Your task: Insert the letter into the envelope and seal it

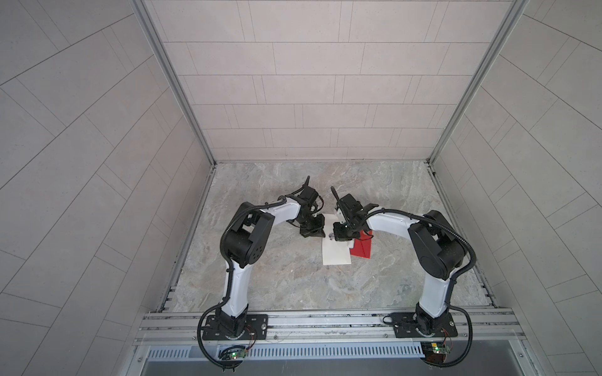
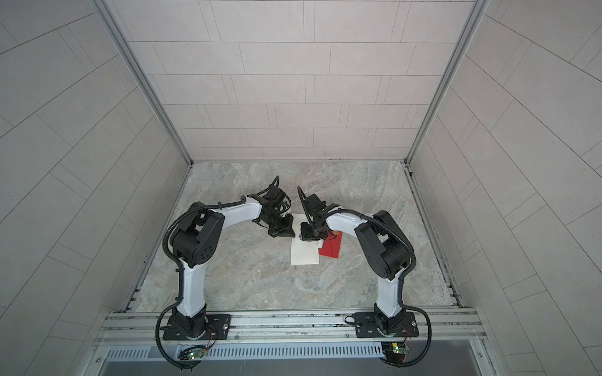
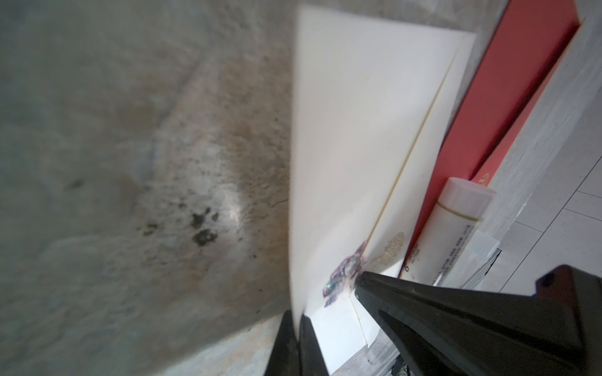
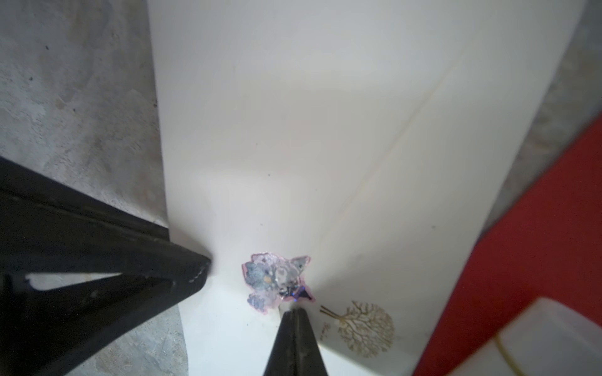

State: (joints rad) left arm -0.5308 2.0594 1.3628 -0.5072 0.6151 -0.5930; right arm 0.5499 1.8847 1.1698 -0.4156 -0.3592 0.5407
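Left gripper (image 3: 295,320) pinches envelope (image 4: 325,130) at nine o'clock; right gripper (image 4: 294,312), pressed together, prods the sticker (image 4: 277,280). We could peel it.

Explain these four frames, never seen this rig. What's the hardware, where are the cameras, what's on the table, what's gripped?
Two white-and-black robot arms are bolted to a rail at the near edge of a marble-look table. Both top views look down from one overhead camera pair. The other two pictures come from a camera on each arm's wrist, so they show close-ups.

A white envelope lies mid-table, with a red envelope beside it and a white tube by the red one.

The left claw is shut, pinching the white envelope's edge. The right claw is shut too, with its tip at a shiny sticker on the flap. Whether it grips anything is unclear. No separate letter is visible.
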